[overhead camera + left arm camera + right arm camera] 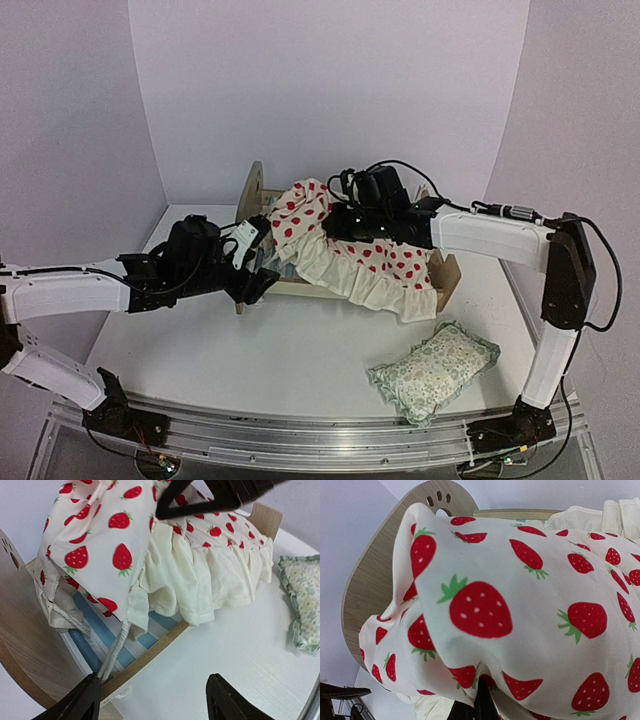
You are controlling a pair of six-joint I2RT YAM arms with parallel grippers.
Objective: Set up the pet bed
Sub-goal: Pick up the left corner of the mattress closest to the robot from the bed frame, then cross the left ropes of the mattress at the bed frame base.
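The pet bed (pixel 252 192) stands mid-table with its arched headboard at the left and its low footboard (pixel 447 278) at the right. A cream strawberry-print cushion (pixel 375 258) with a frilled edge lies bunched over it, one end lifted. My right gripper (pixel 335 222) is shut on that lifted fabric, and the pinched cushion (pixel 520 605) covers its fingers (pixel 482 707). My left gripper (pixel 155 700) is open with nothing between its fingers, raised above the bed's near side rail (pixel 150 652). Under the cushion (pixel 110 540) the blue-and-white striped base (pixel 105 635) shows, with a white cord (pixel 117 647) hanging by the left finger.
A small green floral frilled pillow (pixel 435 370) lies on the table in front of the bed's right end, also seen as the pillow (pixel 302 600) at the right edge. The paw-print headboard (pixel 375 580) rises behind the cushion. White walls close the back and sides.
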